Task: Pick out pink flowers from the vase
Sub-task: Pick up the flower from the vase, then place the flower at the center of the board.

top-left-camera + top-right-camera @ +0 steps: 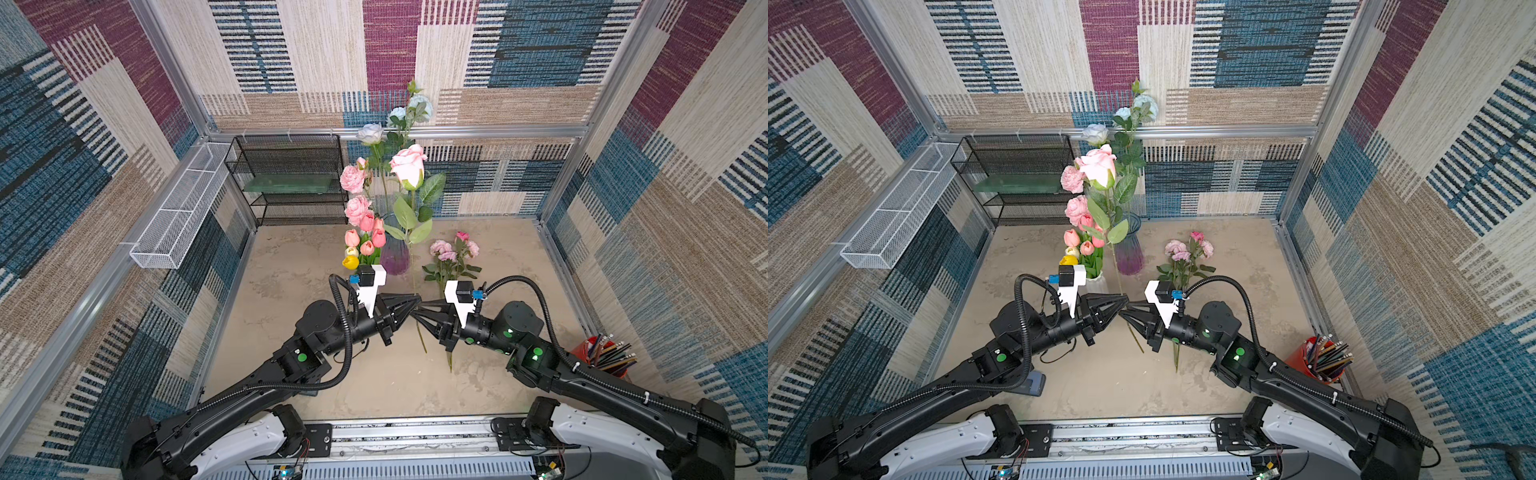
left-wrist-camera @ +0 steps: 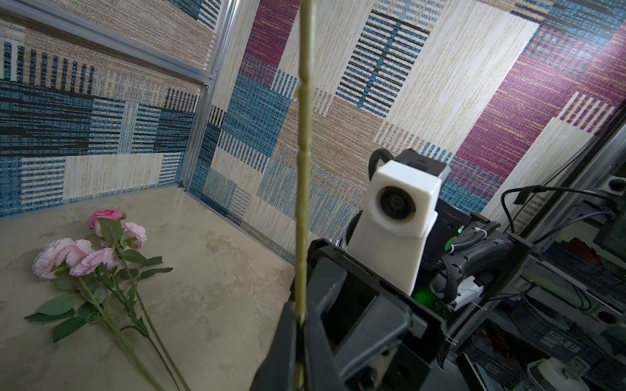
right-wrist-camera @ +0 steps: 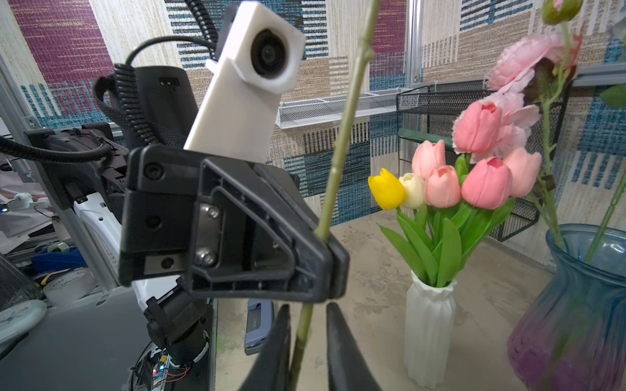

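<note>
While both arms meet over the middle of the worktop, we see the left tool and the right tool tip to tip on one long green stem. That stem belongs to the big pale-pink rose, which stands upright in the air, its bloom high above both tools and its cut end hanging below them. From the right wrist view we see the left tool clamped shut on the stem. Just beneath it the right tool's fingers sit close on either side of the same stem. In both top views that tool narrows to a point, but it is still closing on the rose.

The stem is outside the blue-and-purple glass vase and passes beside it. Two ruffled pink peonies stand in that vase with pale blue-white roses. Salmon-pink tulips share a small white vase with a yellow one and a cream one, just beside the glass vase. A bunch of pink flowers lies flat on the worktop to the right of the glass vase, apart from it.
</note>
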You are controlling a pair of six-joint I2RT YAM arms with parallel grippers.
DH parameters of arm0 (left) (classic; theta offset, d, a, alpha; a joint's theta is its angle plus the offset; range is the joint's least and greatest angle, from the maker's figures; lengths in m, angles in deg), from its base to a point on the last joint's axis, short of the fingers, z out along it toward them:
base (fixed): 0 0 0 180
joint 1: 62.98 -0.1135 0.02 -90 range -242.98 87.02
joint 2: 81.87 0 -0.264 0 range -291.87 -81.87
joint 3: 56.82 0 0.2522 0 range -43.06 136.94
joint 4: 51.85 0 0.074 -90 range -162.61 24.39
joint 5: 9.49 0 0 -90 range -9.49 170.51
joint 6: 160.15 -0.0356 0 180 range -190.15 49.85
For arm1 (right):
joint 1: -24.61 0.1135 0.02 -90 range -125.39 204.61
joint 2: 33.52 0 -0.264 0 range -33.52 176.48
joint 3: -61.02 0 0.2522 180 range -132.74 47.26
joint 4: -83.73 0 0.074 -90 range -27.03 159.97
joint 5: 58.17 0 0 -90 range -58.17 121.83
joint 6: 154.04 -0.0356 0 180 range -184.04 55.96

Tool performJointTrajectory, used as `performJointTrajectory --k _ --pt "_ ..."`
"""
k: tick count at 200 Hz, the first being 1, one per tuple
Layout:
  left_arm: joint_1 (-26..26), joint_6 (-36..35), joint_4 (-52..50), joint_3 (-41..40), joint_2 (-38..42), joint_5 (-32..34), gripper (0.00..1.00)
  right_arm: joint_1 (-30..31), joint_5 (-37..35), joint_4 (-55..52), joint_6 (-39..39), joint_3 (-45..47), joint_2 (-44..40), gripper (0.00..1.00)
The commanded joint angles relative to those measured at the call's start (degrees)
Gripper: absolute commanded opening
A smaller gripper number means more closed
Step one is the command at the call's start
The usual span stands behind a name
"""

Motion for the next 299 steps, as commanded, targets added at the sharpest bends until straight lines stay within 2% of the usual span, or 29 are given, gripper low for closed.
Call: performJointTrajectory --k 1,34,45,74,110,134,149,173,191,222,257,299 --pt "0.0 1.3 1.7 -0.1 0.4 -0.3 0.0 -0.1 -2.7 -0.8 -0.9 -0.6 0.2 0.01" --pt "0.0 0.4 -0.8 -0.1 1.6 1.6 0.0 0.0 -3.9 -1.5 -2.3 -0.3 -1.3 0.0" --pt "0.0 -0.2 -2.5 0.0 2.1 2.1 0.12 0.0 -4.7 -2.4 -2.8 -0.2 -1.8 0.0" --pt "0.0 -3.3 -10.5 2.1 3.6 2.9 0.32 -0.5 -8.1 -4.2 -6.2 0.9 -3.7 0.0" --pt "0.0 -9.2 -24.6 4.9 8.2 5.0 0.47 -1.8 -16.4 -8.0 -13.9 4.9 -9.3 0.0" --pt "0.0 -12.6 -35.2 7.3 12.3 6.0 0.5 -4.9 -22.2 -16.5 -20.2 6.0 -10.6 0.0" --pt "0.0 -14.7 -42.3 8.7 15.0 5.4 0.5 -10.2 -18.0 -20.3 -23.2 6.7 -9.8 0.0" --pt "0.1 -17.2 -51.9 9.3 19.9 5.9 0.51 -20.4 -6.9 -22.4 -28.0 8.8 -6.0 0.0" --pt "0.1 -17.8 -57.5 8.9 24.1 6.7 0.51 -24.6 -2.2 -23.1 -29.0 9.1 -1.1 0.0" --pt "0.0 -16.5 -62.6 5.9 30.5 5.8 0.52 -25.7 0.9 -25.2 -26.8 4.7 9.6 0.0" --pt "0.0 -16.3 -64.7 2.1 36.0 4.3 0.52 -25.1 4.2 -21.0 -27.2 1.8 20.0 0.0" --pt "0.0 -17.3 -64.0 0.4 41.8 5.4 0.51 -22.2 3.0 -20.6 -28.2 -4.0 32.2 0.03"
